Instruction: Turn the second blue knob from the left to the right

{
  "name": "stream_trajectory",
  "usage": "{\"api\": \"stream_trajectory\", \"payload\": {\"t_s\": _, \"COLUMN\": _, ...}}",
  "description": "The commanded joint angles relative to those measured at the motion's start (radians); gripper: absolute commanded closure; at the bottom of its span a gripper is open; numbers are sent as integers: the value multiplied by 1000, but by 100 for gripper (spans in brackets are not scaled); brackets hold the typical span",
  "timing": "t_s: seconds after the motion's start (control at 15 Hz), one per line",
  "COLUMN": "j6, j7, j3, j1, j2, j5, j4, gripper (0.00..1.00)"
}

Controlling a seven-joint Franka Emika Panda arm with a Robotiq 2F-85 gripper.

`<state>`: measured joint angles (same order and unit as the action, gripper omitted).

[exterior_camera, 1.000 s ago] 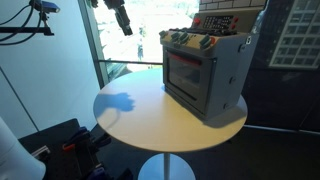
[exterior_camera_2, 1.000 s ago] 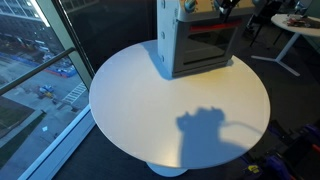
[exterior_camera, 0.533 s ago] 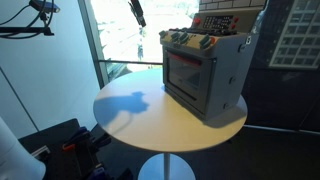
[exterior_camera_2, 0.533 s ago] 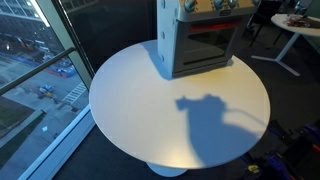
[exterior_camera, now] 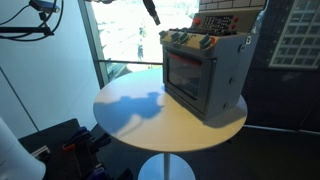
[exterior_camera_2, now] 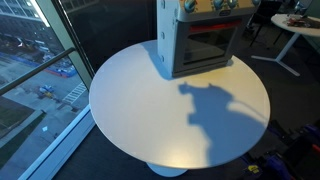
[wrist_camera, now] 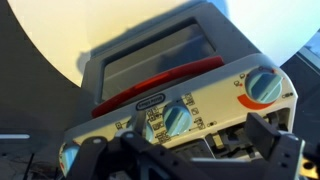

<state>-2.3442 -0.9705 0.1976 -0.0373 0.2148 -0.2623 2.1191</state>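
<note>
Your gripper point(wrist_camera: 187, 152) is spread wide and holds nothing, high above the table point(exterior_camera: 130, 115), left of the toy oven point(exterior_camera: 205, 75). The second blue knob point(wrist_camera: 177, 120) sits mid-panel, dead ahead between the fingers, below and right.

round white table point(exterior_camera_2: 130, 110), floor-length windows point(exterior_camera: 125, 35) (daylit)

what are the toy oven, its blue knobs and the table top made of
Toy oven: likely moulded plastic, matte grey, rounded edges. Blue knobs: probably plastic, by their slight sheen. Table top: smooth white laminate or painted wood, unclear which.
</note>
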Motion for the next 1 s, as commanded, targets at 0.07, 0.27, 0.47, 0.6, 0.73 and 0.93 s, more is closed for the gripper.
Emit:
{"api": "stream_trajectory", "payload": {"t_s": 0.07, "j6": -49, "j7": -107, "j3": -20, "j1": -12, "j2": -22, "j5": -52, "j4": -8, "gripper": 0}}
{"api": "stream_trajectory", "payload": {"t_s": 0.27, "j6": -37, "j7": -74, "j3": -31, "j1": 2, "j2": -18, "j5": -28, "j4": -1, "gripper": 0}}
{"api": "stream_trajectory", "payload": {"t_s": 0.47, "j6": -37, "j7": -80, "j3": -31, "j1": 3, "j2": -18, "j5": -28, "j4": -1, "gripper": 0}}
{"api": "stream_trajectory", "payload": {"t_s": 0.6, "j6": -59, "j7": -123, "j3": -27, "j1": -12, "j2": -26, "j5": -73, "j4": -1, "gripper": 0}}
{"api": "stream_trajectory", "payload": {"t_s": 0.73, "j6": -93, "j7": -175, "j3": -28, "j1": -26, "j2": -35, "j5": -126, "j4": 4, "gripper": 0}}
{"api": "stream_trajectory", "payload": {"t_s": 0.93, "j6": -156, "j7": -275, "j3": -32, "j1": -40, "j2": -51, "j5": -223, "j4": 14, "gripper": 0}}
